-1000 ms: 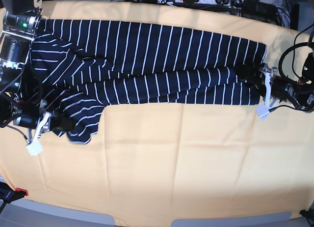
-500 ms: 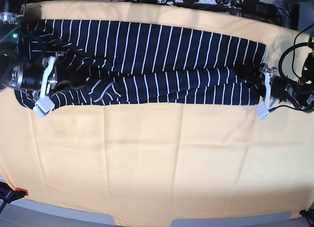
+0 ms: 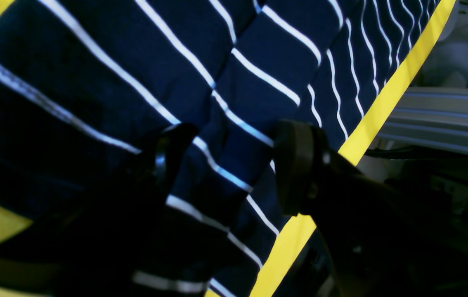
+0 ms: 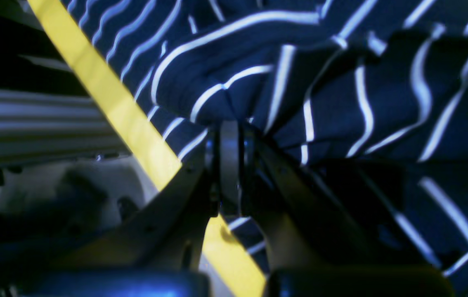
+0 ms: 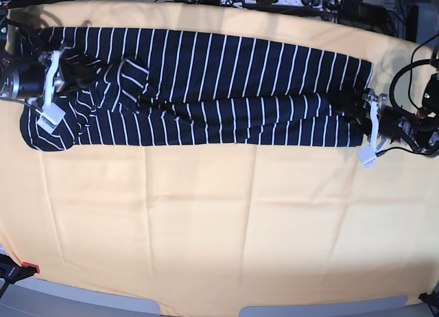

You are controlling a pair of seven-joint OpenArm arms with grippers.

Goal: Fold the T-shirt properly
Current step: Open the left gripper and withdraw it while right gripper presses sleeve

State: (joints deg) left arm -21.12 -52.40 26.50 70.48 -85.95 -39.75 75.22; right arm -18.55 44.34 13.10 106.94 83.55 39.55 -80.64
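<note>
The soft navy cloth T-shirt with thin white stripes (image 5: 206, 84) lies as a long folded band along the far edge of the yellow cloth-covered counter (image 5: 219, 228). The right hand (image 4: 232, 123) is clenched on a bunched fold at one end. The left hand (image 3: 234, 165) is spread, released, over the other end.

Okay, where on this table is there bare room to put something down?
The whole near half of the yellow tablecloth, below the T-shirt, is bare. The far strip is crowded: shirt, right gripper and left gripper at its ends, cables behind.
</note>
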